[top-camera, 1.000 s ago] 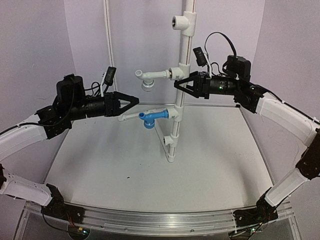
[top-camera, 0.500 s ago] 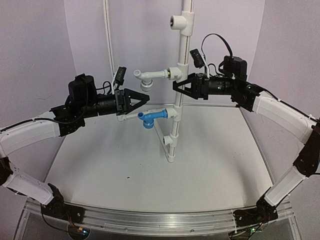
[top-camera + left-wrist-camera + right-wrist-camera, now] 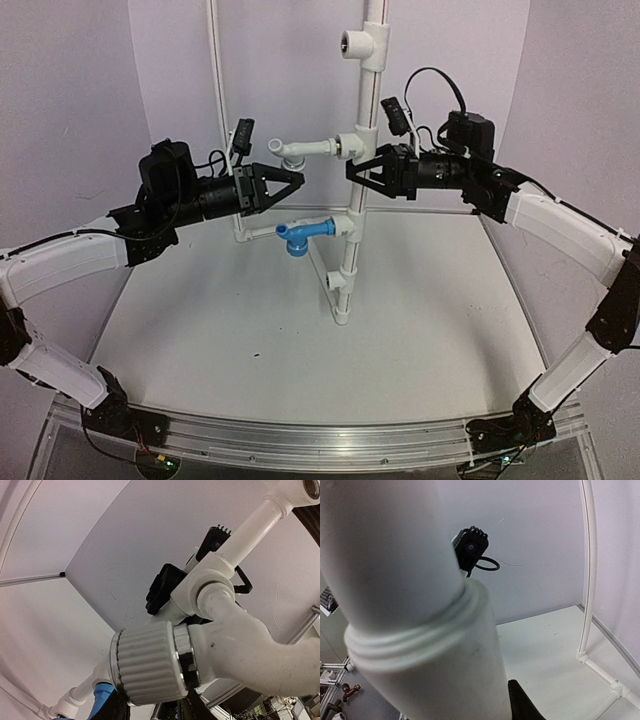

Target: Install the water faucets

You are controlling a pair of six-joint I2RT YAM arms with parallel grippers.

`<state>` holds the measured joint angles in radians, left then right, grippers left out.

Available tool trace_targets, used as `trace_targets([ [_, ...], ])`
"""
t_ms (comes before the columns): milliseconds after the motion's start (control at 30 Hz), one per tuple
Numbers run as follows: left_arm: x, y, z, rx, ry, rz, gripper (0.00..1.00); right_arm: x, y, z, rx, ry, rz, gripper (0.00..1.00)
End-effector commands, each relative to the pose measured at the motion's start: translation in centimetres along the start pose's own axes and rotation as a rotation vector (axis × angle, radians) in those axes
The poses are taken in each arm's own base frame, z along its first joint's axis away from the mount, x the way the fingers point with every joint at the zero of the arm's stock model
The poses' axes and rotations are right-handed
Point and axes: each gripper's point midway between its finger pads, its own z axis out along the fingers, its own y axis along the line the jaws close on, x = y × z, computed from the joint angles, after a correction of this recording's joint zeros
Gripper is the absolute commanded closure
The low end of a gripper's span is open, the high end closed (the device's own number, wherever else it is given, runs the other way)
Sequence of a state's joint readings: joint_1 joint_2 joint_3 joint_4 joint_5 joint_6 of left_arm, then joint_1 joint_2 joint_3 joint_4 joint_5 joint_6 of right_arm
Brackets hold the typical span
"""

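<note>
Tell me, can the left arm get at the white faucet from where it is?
Probably yes. The left gripper sits right by the white faucet, whose ribbed knob is large in its wrist view, with nothing between them. The right gripper is at the vertical pipe, off to the side.

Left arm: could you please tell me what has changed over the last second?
The left claw rose and advanced, reaching the white faucet; whether it grips is unclear. The right claw at the vertical pipe and the blue faucet stayed put.
</note>
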<state>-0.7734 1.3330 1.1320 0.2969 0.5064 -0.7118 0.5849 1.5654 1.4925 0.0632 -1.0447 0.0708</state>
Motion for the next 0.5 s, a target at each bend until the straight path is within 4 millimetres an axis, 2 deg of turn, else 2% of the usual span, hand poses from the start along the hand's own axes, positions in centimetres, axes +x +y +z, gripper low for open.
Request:
trace_targets([
  [0,-3.3,-2.0,0.6,0.046,-0.089,0.05,0.72,2.0,-0.2,0.6,-0.019,0.049,0.144,0.86],
  [167,-3.9,-1.2,0.7,0.017,-0.124,0.063,0.74,2.2,0.1,0.5,-0.026,0.053,0.146,1.0],
  [467,-5.6,-0.7,-0.3,0.012,-0.191,0.161,0.75,3.0,0.9,-0.1,-0.036,0.064,0.159,1.0],
])
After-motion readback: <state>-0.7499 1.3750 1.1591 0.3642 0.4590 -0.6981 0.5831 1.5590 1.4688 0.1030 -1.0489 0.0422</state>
